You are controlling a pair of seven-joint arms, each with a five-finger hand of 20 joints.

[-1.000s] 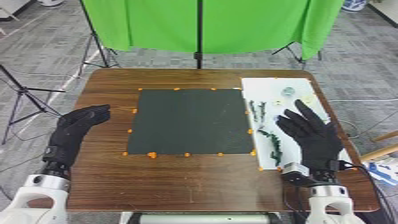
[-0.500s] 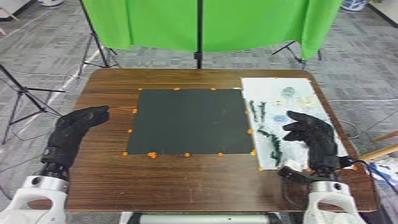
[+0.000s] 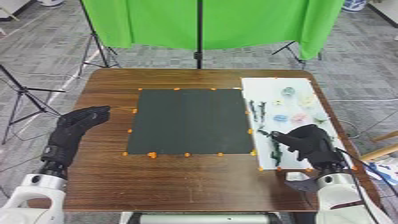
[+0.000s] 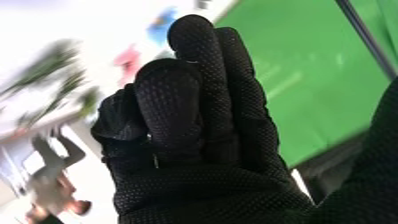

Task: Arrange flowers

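In the head view, the right hand (image 3: 311, 142) is seen at the lower right of the frame, above the white sheet (image 3: 266, 86). The long green sprig (image 3: 276, 152) is laid just to its left, with its long axis run nearly up and down the frame; contact with the fingertips cannot be confirmed. Above, two shorter stems (image 3: 258, 111) are set roughly parallel, and the blue flower (image 3: 281, 118) and pink flower (image 3: 299, 118) are grouped close by, where they could be brushed if the reach is made upward. The dark mat (image 3: 190, 122) is placed mid-frame, probably for the arranging. The left hand (image 3: 82, 119) is held far off at centre left, fingers relaxed. In the right wrist view, the right hand's fingers are curled in and close together, nothing seen clasped; beyond them, blurred greenery and petals are shown.
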